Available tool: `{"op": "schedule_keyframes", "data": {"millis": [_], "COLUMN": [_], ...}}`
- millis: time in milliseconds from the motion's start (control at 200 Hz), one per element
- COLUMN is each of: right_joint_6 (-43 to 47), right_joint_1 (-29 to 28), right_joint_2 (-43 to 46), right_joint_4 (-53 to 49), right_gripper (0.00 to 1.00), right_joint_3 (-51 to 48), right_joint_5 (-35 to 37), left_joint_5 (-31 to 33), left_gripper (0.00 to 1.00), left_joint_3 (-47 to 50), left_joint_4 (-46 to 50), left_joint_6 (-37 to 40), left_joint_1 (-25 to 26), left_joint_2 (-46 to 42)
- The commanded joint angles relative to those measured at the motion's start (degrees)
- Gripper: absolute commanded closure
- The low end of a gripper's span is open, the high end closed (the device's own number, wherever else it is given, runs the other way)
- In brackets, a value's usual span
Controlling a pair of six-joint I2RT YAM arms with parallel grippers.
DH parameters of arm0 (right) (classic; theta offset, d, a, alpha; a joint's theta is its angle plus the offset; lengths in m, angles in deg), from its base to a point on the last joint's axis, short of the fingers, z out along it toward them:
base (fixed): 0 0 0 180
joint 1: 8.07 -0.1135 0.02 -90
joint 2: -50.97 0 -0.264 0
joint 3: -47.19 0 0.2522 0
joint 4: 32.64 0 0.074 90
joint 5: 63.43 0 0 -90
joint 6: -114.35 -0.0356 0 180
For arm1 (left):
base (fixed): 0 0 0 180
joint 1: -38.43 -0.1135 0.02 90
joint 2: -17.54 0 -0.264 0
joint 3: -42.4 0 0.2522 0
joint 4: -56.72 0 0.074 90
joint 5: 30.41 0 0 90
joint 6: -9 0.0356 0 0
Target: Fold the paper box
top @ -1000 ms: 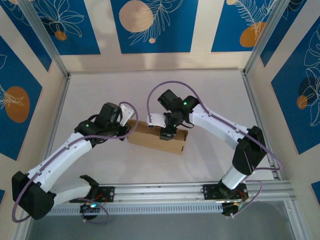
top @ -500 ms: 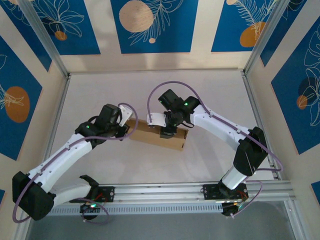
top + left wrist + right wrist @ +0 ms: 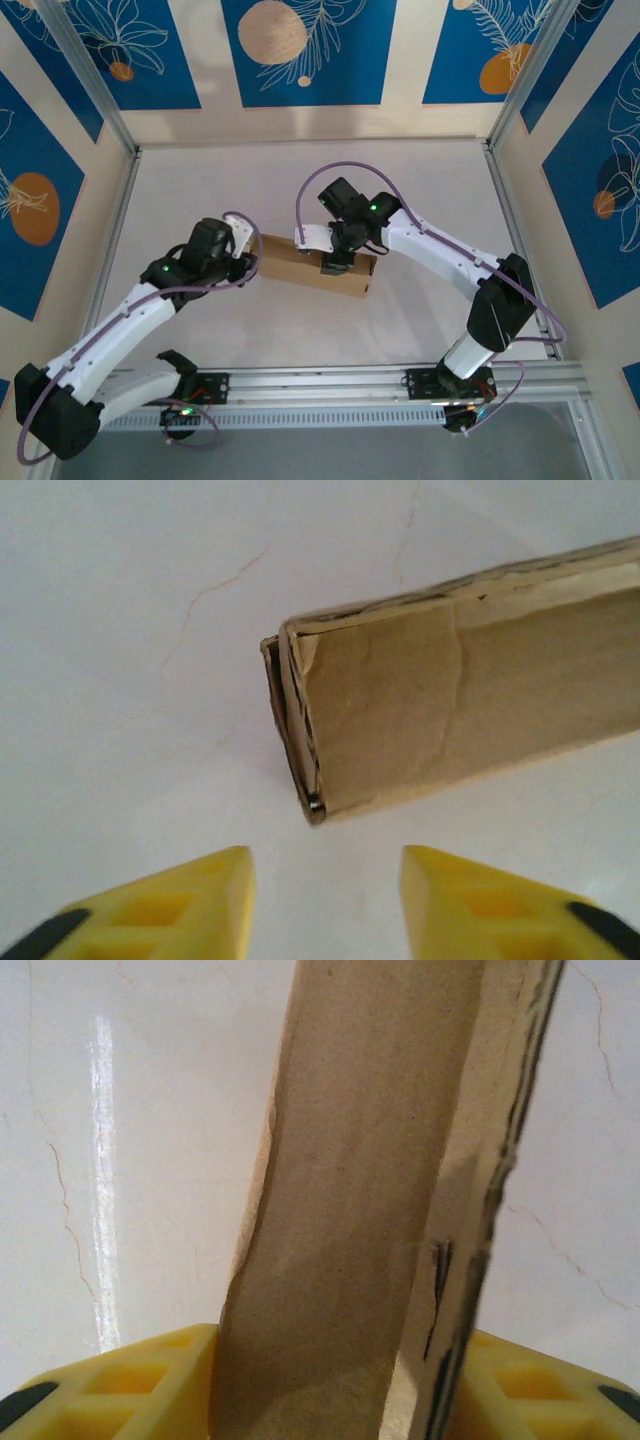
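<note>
The paper box is an open-topped, shallow brown carton lying slantwise on the white table. My right gripper reaches down onto its middle from behind. In the right wrist view the cardboard fills the gap between the yellow fingers, so that gripper is shut on the box. My left gripper sits just off the box's left end. In the left wrist view its yellow fingers stand apart, and the gripper is open with bare table between them. The box's layered end lies a little ahead, untouched.
A metal rail with both arm bases runs along the near edge. Metal frame posts and blue-and-beige wall panels close in the back and sides. White tabletop stretches behind and in front of the box.
My left gripper has opened and drawn back toward the near left, away from the box's left end. The right gripper still holds the box, which has barely shifted.
</note>
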Motion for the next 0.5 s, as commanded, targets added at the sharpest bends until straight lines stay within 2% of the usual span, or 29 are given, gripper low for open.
{"op": "schedule_keyframes", "data": {"millis": [0,60,165,290,495], "right_joint_6": [2.63,2.86,3.21,3.3,3.37], "right_joint_1": [-0.02,-0.02,-0.07,-0.03,-0.01], "right_joint_2": [-1.84,-1.75,-1.77,-1.84,-1.95], "right_joint_4": [0.07,0.16,0.18,0.23,0.52], "right_gripper": [0.5,0.5,0.51,0.51,0.51], "right_joint_3": [-1.82,-1.98,-2.27,-2.36,-2.47], "right_joint_5": [2.46,2.28,2.04,1.69,1.32], "left_joint_5": [-2.64,-4.22,-6.33,-1.98,3.26], "left_gripper": [0.44,0.39,0.37,0.35,0.35], "left_joint_3": [-1.98,-3.6,-6.2,-7.32,-10.83], "left_joint_4": [2.7,2.82,1.63,-2.79,-7.65], "left_joint_6": [-2.75,-3.49,-4.77,-6.58,-7.58], "left_joint_1": [-0.35,-0.4,-0.36,-0.44,-0.81], "left_joint_2": [-3.88,-4.65,-5.21,-3.78,4.95]}}
